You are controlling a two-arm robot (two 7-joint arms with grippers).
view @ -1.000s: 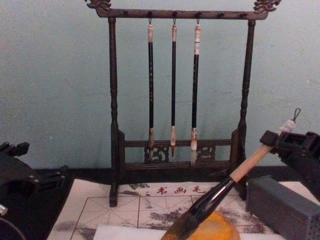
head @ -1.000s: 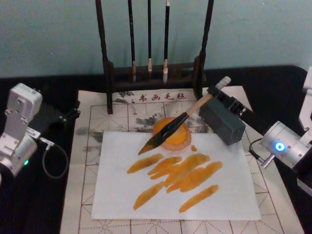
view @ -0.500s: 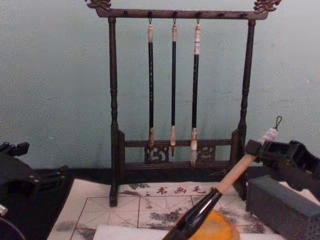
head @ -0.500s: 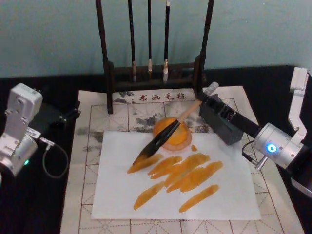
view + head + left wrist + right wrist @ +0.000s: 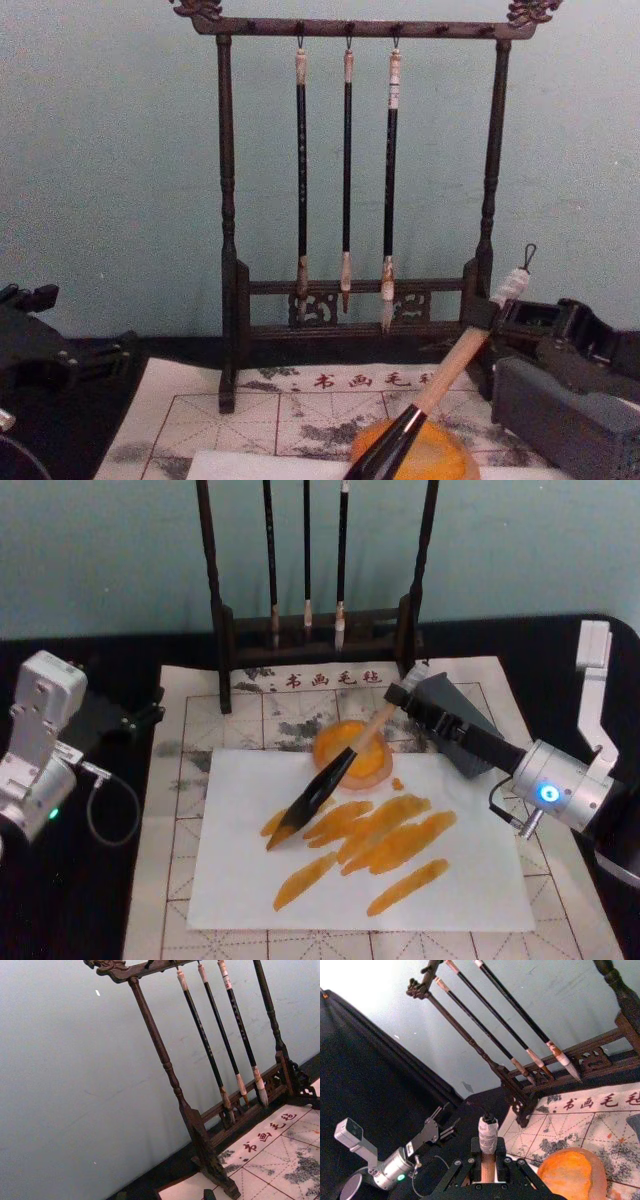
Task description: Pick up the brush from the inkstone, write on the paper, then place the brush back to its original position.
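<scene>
Holding the brush (image 5: 325, 785) by its upper handle, the fingers of my right gripper (image 5: 405, 695) are clamped on it. The brush slants over the inkstone (image 5: 372, 765), with its bristle tip on the paper (image 5: 240, 880). My left gripper (image 5: 140, 715) rests at the left of the bench (image 5: 560, 650), fingers apart.

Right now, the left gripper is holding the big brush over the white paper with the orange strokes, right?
Not quite. The right gripper holds the brush, as the head view shows; the left gripper sits parked far left. The tip is indeed over the paper with orange strokes.
</scene>
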